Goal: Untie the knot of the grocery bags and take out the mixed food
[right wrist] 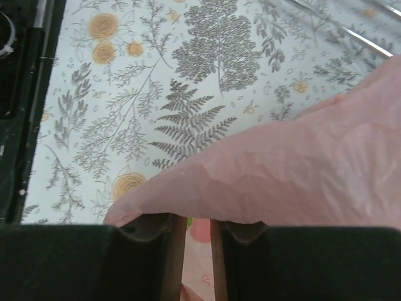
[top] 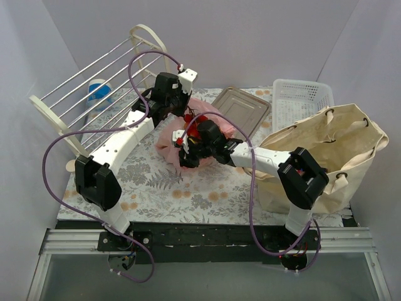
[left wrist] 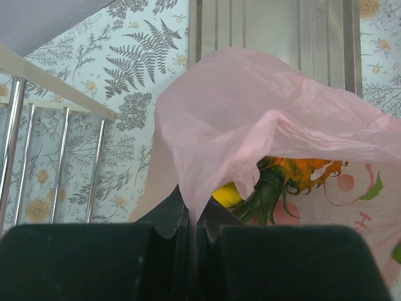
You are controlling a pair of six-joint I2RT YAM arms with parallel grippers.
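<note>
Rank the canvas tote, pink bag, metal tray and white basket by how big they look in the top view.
Largest: canvas tote.
Next: pink bag, though partly covered.
Last: metal tray and white basket, about alike; the tote hides the basket's near edge, so I won't split them.

Top camera high behind table [top: 156,188], wrist cameras close, sharing pink bag [left wrist: 250,119]
</note>
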